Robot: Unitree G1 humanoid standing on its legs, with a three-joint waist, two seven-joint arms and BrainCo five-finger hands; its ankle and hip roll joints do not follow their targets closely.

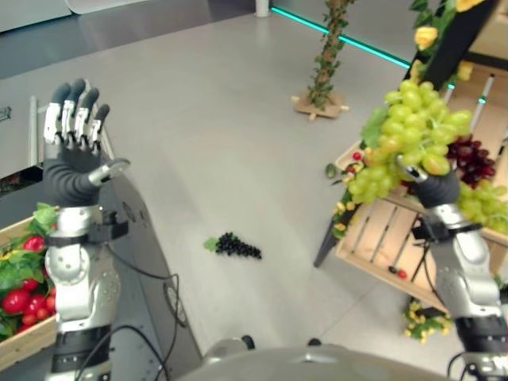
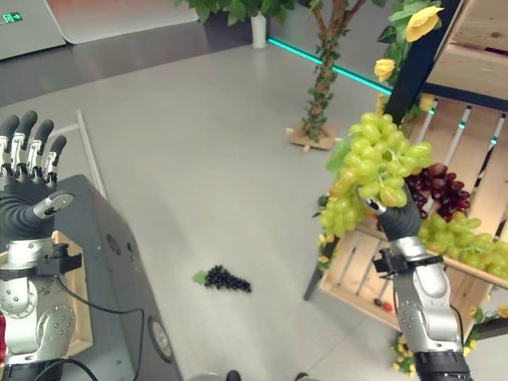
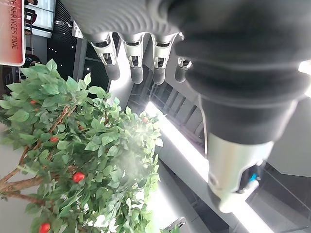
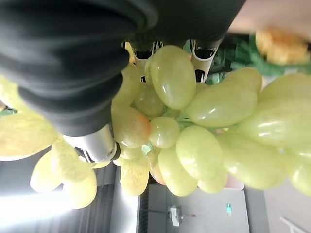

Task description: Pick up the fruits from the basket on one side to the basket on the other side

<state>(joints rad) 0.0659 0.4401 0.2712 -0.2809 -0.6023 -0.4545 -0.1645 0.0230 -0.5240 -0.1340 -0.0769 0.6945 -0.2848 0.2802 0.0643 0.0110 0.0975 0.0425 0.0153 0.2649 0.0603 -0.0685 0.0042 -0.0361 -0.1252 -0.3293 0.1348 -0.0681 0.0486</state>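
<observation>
Green grapes (image 1: 405, 131) fill the robot's right hand (image 2: 397, 213) — a large bunch held up in the air, with the fingers curled round it from below. The right wrist view shows the same: pale green grapes pressed between the thumb and the dark-tipped fingers (image 4: 201, 58). The bunch is raised in front of a wooden crate stand (image 1: 381, 230) on the robot's right side. On that stand lie a bunch of dark red grapes (image 1: 472, 159) and more green grapes (image 2: 464, 242), just behind and beside the raised hand. Yellow flowers (image 2: 421, 20) and green leaves decorate the stand's dark post.

On the robot's left, the left hand (image 1: 73, 131) is lifted upright with its fingers straight and close together, holding nothing. Its wrist view looks past the straight fingers (image 3: 136, 63) to a leafy green tree with small red fruits (image 3: 77, 177). Below this hand, at the left edge, sits a wooden basket (image 1: 28, 337) with red fruits (image 1: 24, 298) and green leaves inside, on top of a dark grey box (image 2: 119, 254).

Between the two sides, on the grey floor (image 1: 222, 135), lies a small bunch of dark grapes (image 1: 236, 246) with a green leaf — well apart from both hands. Farther back stands a thin tree trunk wound with leaves (image 1: 327, 55) on a small wooden base.
</observation>
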